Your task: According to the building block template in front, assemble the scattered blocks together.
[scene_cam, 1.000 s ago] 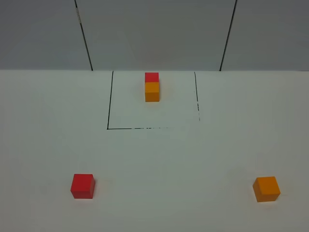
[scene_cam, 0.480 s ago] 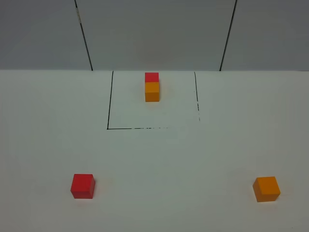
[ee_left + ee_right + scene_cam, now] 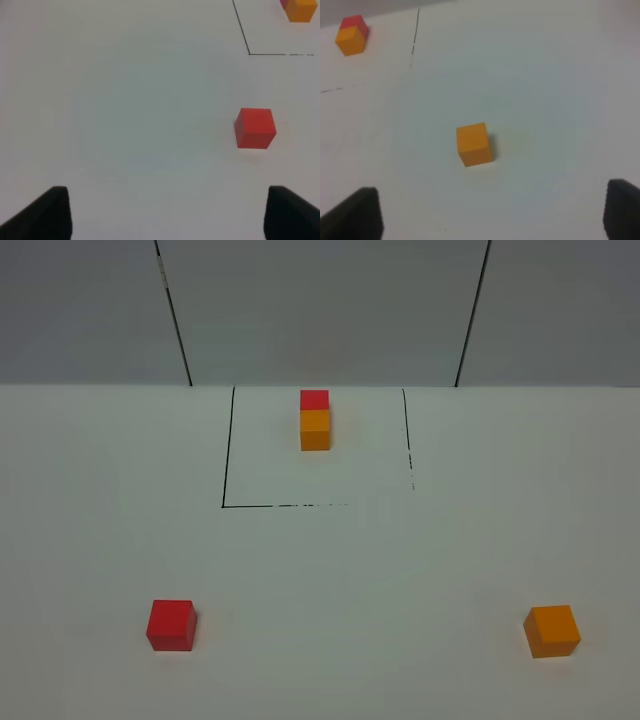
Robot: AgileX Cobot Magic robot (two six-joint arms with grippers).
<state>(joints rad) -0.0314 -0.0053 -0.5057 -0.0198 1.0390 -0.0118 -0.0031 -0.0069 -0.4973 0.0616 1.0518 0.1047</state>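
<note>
Overhead view of a white table against a grey wall. At 12 o'clock, inside a thin black outline, sits the building block template. It is a small orange cube with a red cube touching its far side.

The loose red cube lies at about 8 o'clock and the loose orange cube at about 4 o'clock. They are well apart from each other and from the template. Both rest flat on the table with nothing touching them.

Neither arm appears in the overhead view. In its wrist view, the left gripper hovers above the table with its two dark fingertips spread wide and nothing between them. The red cube sits ahead of it, closer to the line of one finger than to the middle of the gap.

The right gripper is likewise spread wide and empty. It is tilted down toward the orange cube, which sits ahead of it and roughly centred in the gap.

By the look of it, no assembly has begun and the step in hand is the first reach. The next move likely calls for each arm to go forward and down and straddle its cube squarely. The left arm would also need to shift sideways to centre on the red cube. The cubes could then be brought together, red on the far side of orange to match the template.
</note>
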